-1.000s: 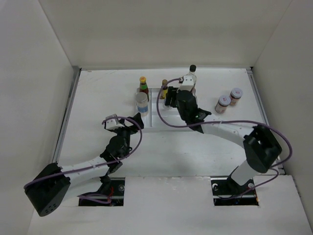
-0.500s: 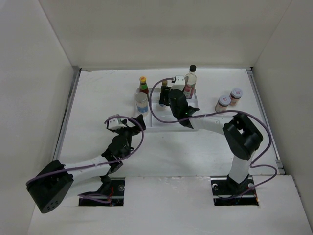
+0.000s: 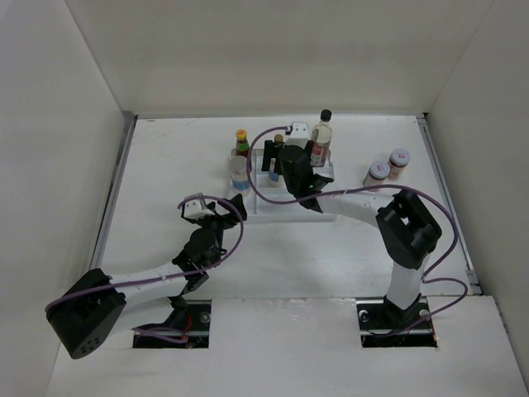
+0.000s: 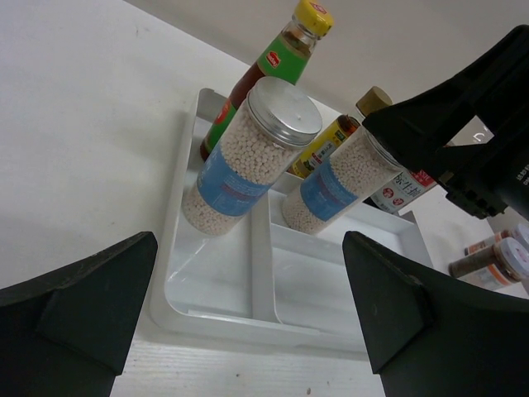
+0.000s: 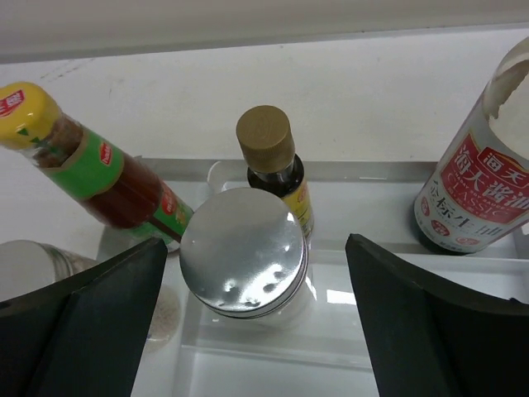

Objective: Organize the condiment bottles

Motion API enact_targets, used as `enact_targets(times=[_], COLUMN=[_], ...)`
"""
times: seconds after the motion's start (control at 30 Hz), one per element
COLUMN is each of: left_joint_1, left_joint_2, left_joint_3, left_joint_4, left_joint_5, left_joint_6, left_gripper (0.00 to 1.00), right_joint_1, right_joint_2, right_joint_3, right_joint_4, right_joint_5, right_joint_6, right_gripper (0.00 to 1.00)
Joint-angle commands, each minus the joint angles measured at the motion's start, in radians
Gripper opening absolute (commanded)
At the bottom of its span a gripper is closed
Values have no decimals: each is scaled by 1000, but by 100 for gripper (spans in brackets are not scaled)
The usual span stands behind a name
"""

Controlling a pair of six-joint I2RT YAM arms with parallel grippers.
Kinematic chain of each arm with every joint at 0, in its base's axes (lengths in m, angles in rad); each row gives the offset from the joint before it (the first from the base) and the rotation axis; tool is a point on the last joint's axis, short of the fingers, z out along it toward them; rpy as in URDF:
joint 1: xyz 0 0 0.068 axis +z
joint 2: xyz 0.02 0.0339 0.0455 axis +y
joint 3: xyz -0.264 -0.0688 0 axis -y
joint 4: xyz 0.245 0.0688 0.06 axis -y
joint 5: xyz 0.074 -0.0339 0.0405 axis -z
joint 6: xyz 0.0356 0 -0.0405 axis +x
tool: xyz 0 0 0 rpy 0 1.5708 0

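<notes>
The white tray [image 3: 263, 204] holds one white shaker [image 3: 240, 175] at its left. A second shaker [image 5: 244, 251] stands in the adjoining compartment. My right gripper [image 5: 256, 248] is open above it, a finger on each side with gaps to the lid. Behind stand the yellow-capped red sauce bottle [image 3: 241, 142], the tiny brown bottle [image 5: 269, 157] and the tall clear black-capped bottle [image 3: 321, 136]. Two white-lidded jars [image 3: 377, 174] [image 3: 399, 160] sit on the table to the right of the tray. My left gripper [image 4: 250, 248] is open and empty at the tray's near edge.
White walls close in the table on the left, back and right. The right arm's purple cable [image 3: 256, 153] loops over the tray's back. The tray's near compartments [image 4: 331, 289] hold nothing.
My right gripper moved left across the tray, then opened off the second shaker, which now stands free. The left arm has barely moved.
</notes>
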Motion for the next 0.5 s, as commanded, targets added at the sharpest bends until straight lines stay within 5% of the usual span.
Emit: enact_targets(times=[0.0, 0.23, 0.47], left_joint_1=[6, -1, -7], left_joint_2=[-8, -22, -19], left_joint_3=[18, 15, 21], left_joint_4=[32, 32, 32], left_joint_5=[11, 6, 5], left_joint_6=[-15, -18, -18], left_gripper=[98, 98, 98], right_joint_1=[15, -59, -425], right_joint_2=[-113, -441, -546], right_joint_3=[-6, -259, -437], right_joint_4=[34, 46, -137], right_joint_5=[24, 35, 77], right_joint_6=[-9, 4, 86], right_gripper=[98, 100, 100])
